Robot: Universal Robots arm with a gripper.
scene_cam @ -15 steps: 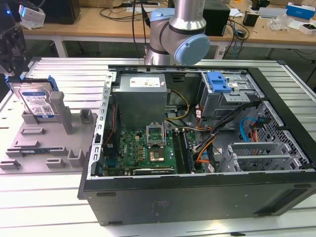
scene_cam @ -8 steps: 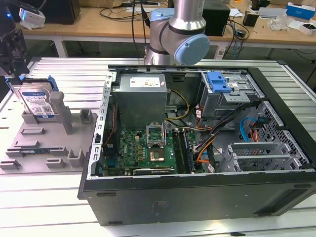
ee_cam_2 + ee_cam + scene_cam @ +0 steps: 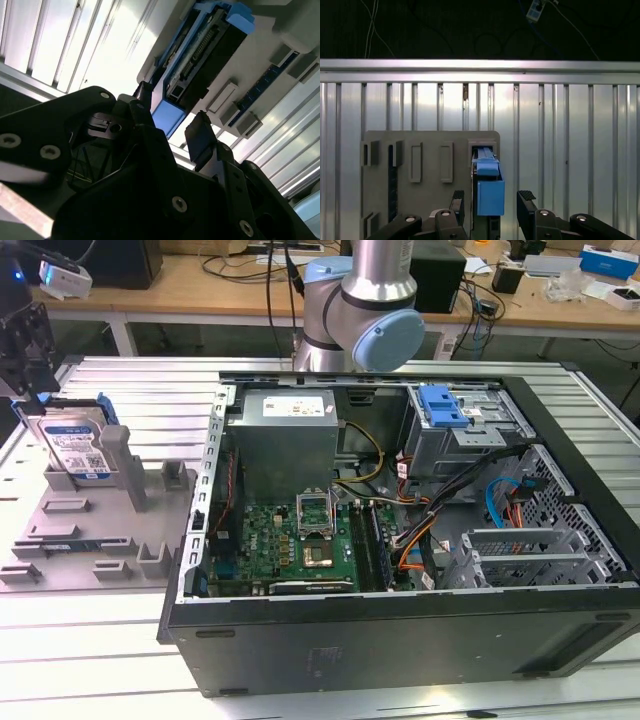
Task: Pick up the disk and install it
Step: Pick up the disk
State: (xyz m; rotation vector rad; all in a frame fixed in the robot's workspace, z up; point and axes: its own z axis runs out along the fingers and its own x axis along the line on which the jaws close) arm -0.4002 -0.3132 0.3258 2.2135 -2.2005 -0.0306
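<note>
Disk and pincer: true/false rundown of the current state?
1. The disk stands on edge in the grey holder. True.
2. The computer case lies open, its green board showing. True.
3. The pincer is shut on the disk. False: the pincer is open, one finger at each side, with a gap showing in the first wrist view.
4. The disk sits inside the case. False: it is in the holder, at the exterior view's left of the case.
</note>
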